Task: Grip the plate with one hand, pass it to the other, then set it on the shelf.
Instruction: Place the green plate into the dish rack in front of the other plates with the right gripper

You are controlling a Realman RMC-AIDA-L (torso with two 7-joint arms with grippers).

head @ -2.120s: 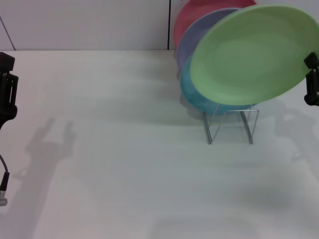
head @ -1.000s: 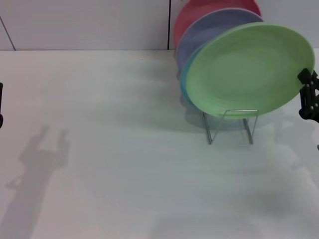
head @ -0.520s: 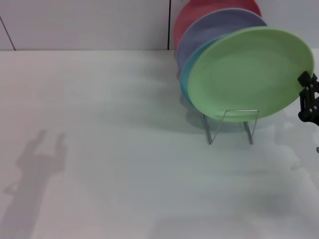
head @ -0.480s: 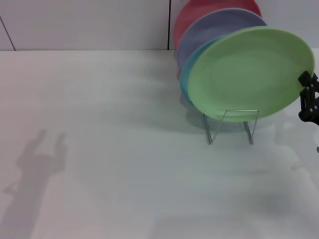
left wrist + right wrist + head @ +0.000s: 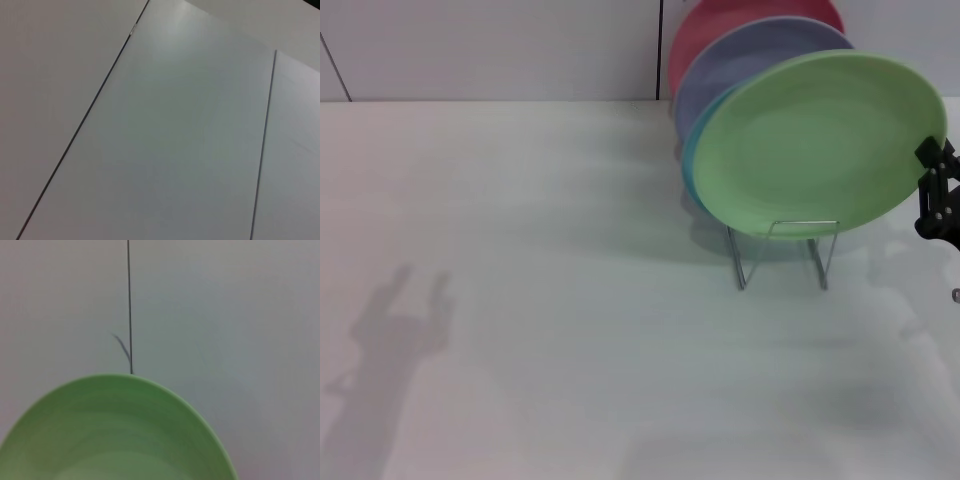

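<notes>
White bench fills most of the head view, with a pale wall behind. Light-green plate stands tilted at the front of the row, its lower edge at the front loops of the wire shelf; behind it in order sit a turquoise plate, a lavender plate and a red plate. Right gripper is at the green plate's right rim, at the frame edge; it is clamped on the rim. Right wrist view shows the plate's upper rim close up. Left gripper is out of view.
</notes>
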